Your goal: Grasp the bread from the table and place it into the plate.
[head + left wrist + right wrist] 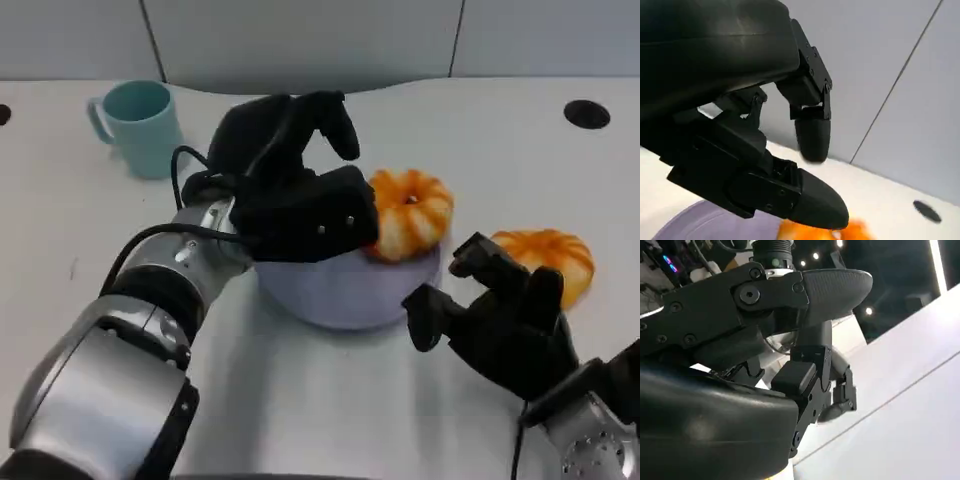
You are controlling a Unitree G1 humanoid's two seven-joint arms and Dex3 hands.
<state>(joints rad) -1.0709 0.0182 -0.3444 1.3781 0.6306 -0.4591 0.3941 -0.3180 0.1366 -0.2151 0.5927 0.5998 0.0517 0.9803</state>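
One bread (410,212) sits in the plate (345,290), just past the spread, empty fingers of the left hand (300,195). The right hand (505,315) is open too.

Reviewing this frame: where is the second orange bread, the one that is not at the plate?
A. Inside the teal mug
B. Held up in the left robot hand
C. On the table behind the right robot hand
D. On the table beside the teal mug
C: in the head view the second bread lies on the table just beyond the right robot hand, far from the teal mug.
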